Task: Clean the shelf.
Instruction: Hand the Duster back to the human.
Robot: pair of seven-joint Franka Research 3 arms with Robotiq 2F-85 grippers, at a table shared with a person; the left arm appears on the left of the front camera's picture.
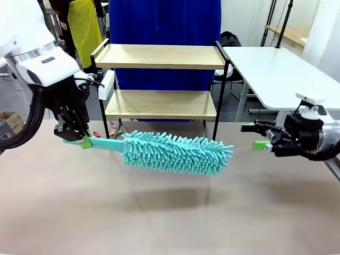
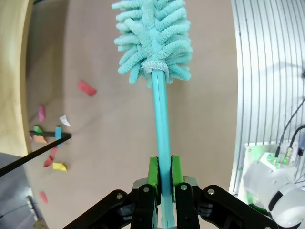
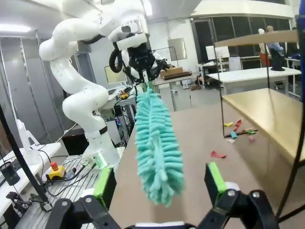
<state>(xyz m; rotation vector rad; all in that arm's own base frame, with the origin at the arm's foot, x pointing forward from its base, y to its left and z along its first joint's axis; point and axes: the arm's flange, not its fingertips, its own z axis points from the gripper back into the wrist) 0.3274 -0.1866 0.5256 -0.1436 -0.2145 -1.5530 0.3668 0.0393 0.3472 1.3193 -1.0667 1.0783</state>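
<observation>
Holding the teal fluffy microfibre duster (image 1: 175, 153) by its thin handle, the clenched left claw (image 1: 79, 139) risks snagging the two-tier light-wood, black-framed shelf (image 1: 159, 103) at upper centre — tipping it — while the right claw (image 1: 254, 136) moves in released from the right.

blue curtain (image 1: 164, 24) behind, white table (image 1: 276, 69) far right, brown tabletop (image 1: 170, 212), ceiling strip lights (image 3: 14, 28) on
</observation>
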